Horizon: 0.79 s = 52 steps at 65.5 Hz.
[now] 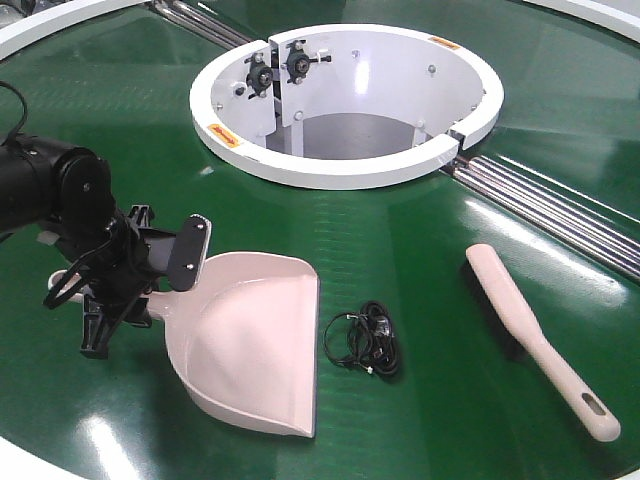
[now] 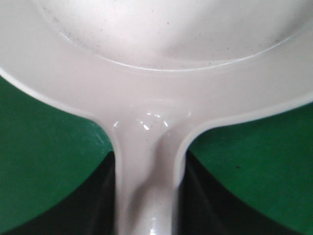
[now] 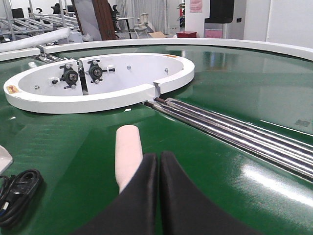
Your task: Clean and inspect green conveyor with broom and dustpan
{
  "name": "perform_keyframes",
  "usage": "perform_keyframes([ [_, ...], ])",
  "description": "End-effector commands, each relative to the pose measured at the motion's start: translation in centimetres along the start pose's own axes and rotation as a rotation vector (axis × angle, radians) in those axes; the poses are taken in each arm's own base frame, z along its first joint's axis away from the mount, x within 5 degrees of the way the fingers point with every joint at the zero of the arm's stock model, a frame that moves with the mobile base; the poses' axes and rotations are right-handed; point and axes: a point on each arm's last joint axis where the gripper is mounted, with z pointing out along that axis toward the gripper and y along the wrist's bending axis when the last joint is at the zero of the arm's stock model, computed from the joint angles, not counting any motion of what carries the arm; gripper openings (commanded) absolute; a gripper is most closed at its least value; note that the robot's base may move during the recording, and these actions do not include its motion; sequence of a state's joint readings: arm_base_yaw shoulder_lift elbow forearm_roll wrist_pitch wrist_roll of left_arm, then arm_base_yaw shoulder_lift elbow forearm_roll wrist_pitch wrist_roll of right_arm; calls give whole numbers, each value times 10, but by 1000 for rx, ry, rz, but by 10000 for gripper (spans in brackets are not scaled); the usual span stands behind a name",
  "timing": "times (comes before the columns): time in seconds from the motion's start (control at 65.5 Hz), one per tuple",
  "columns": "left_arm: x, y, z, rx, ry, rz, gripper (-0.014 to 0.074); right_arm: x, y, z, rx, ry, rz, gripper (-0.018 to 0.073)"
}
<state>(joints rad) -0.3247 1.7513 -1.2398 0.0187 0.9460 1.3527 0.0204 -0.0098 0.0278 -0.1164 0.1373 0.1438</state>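
The pale pink dustpan [image 1: 250,340] lies on the green conveyor [image 1: 420,240], mouth toward the right. My left gripper [image 1: 165,282] is shut on its handle; in the left wrist view the handle [image 2: 146,186] runs between the black jaws of the left gripper [image 2: 146,205]. The broom [image 1: 530,335] lies flat at the right, slotted handle end nearest me. My right gripper [image 3: 158,166] is shut and empty, low over the belt, with the broom's rounded far end [image 3: 128,152] showing just to its left. The right gripper is out of the front view.
A tangle of black cable [image 1: 365,338] lies between dustpan and broom, and shows in the right wrist view [image 3: 17,193]. The white ring opening [image 1: 350,170] sits at centre back. Steel rollers [image 1: 560,215] run behind the broom.
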Motion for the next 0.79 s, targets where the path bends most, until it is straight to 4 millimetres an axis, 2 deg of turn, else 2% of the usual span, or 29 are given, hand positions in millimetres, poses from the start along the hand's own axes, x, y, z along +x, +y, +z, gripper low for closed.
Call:
perform_keyframes([
  [0.0, -5, 1, -22, -42, -27, 5, -7, -1, 1, 0, -6, -72, -16, -10],
  [0.779, -5, 0, -22, -37, -26, 5, -7, -2, 1, -1, -7, -77, -16, -10],
])
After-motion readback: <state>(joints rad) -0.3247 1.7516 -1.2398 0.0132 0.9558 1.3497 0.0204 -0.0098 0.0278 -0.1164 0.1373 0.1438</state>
